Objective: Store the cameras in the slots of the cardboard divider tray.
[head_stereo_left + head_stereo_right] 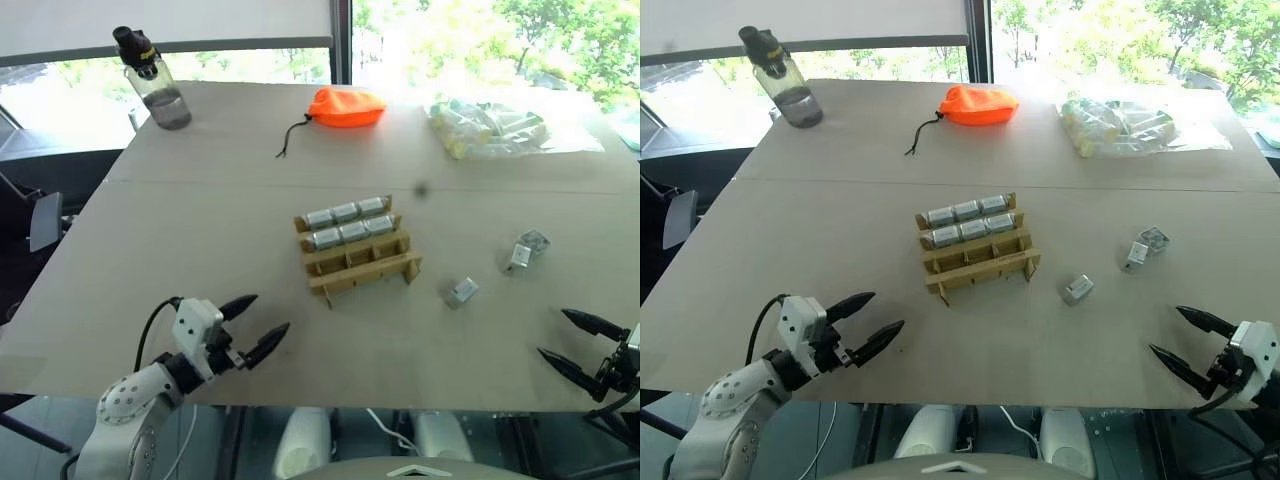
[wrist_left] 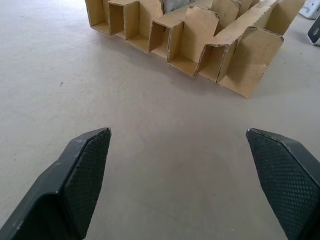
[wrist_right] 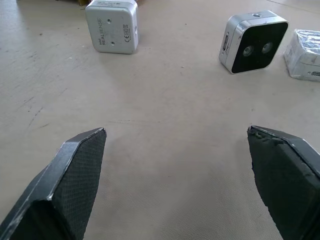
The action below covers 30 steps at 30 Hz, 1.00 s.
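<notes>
Ahead of us on the grey table (image 1: 150, 250) sits the cardboard divider tray (image 1: 357, 252), its two far rows filled with six cameras (image 1: 347, 222). Three loose cameras (image 1: 1077, 289) lie to its right. Our left gripper (image 1: 258, 329) and right gripper (image 1: 1181, 337) hover near the table's front edge, fingers spread wide, holding nothing.

A water bottle (image 1: 152, 78), an orange pouch (image 1: 345, 107) and a clear bag (image 1: 490, 128) stand along the table's (image 1: 200, 250) far edge.
</notes>
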### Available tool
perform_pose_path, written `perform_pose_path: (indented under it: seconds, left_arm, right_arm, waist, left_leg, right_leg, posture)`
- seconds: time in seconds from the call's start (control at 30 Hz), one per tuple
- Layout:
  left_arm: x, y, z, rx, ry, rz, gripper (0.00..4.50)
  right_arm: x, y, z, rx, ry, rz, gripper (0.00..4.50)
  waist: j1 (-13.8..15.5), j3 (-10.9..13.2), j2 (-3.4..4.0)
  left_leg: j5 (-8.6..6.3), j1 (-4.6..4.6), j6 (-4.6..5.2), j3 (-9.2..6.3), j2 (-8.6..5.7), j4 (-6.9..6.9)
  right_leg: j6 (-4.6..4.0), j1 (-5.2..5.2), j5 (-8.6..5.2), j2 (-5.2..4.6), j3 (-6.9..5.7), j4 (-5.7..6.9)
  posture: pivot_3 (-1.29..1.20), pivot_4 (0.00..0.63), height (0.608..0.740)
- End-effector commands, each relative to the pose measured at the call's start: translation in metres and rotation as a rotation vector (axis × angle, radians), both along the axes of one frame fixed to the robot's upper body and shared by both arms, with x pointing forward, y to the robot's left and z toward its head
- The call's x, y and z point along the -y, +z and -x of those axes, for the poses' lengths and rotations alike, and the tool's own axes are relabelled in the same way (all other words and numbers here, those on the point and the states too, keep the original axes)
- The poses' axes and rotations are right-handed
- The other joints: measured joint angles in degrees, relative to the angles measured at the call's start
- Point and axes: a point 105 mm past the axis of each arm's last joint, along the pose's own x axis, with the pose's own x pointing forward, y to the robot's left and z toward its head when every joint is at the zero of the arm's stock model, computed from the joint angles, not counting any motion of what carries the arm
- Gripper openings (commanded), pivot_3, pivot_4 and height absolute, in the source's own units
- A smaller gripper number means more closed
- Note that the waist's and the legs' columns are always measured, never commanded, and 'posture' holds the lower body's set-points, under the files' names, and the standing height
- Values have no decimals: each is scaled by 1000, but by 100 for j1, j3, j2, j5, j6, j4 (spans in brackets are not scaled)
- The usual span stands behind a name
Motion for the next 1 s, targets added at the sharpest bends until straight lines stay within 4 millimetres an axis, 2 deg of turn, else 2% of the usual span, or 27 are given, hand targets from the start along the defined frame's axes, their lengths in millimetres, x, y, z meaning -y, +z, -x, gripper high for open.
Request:
perform_pose_path:
  seconds: [0.03, 0.33, 0.8, 0.87, 0.93, 1.0]
  left_arm:
    - [1, 4, 0, 29, -13, -2, 4489]
    - [2, 6, -1, 28, -15, 22, 4489]
    - [4, 8, -1, 27, -31, 37, 4489]
    - [6, 9, 4, 18, -72, 37, 4489]
    - [12, 6, 18, 16, -181, -27, 4489]
    - [9, 7, 23, -1, -216, -56, 4489]
  right_arm:
    - [4, 4, 0, 28, -1, 11, 4500]
    - [10, -3, 3, 20, -6, 5, 4500]
    - [7, 2, -3, 12, 1, 20, 4500]
    - [5, 6, -4, 10, 9, 21, 4500]
    - [-3, 15, 0, 5, 77, 1, 4500]
    - [-8, 22, 1, -1, 115, 19, 4500]
  waist:
    - [0, 0, 0]
    - [-2, 0, -1]
    - [-1, 0, -1]
    - [-1, 0, -1]
    - [-1, 0, 0]
    - [-1, 0, 4]
  left_leg:
    - [0, 0, 0, 0, 0, 0]
    - [0, 1, 0, 1, 0, 0]
    - [0, 1, 0, 1, 1, 0]
    - [0, 1, 0, 1, 1, 0]
    - [0, 0, 0, 0, 1, 0]
    - [0, 0, -1, 0, 2, -3]
  right_leg:
    - [0, 0, 0, 0, 0, 0]
    - [0, 0, 0, 1, 1, 0]
    - [0, 0, 0, 0, 1, 0]
    - [-1, 0, 0, -1, 1, 0]
    - [-1, 0, 0, 0, 0, 0]
    - [-2, -2, -1, 0, 0, -1]
  posture:
    - [0, 150, 726]
    - [0, 150, 726]
    - [0, 150, 726]
    - [0, 150, 726]
    - [0, 150, 726]
    - [0, 150, 726]
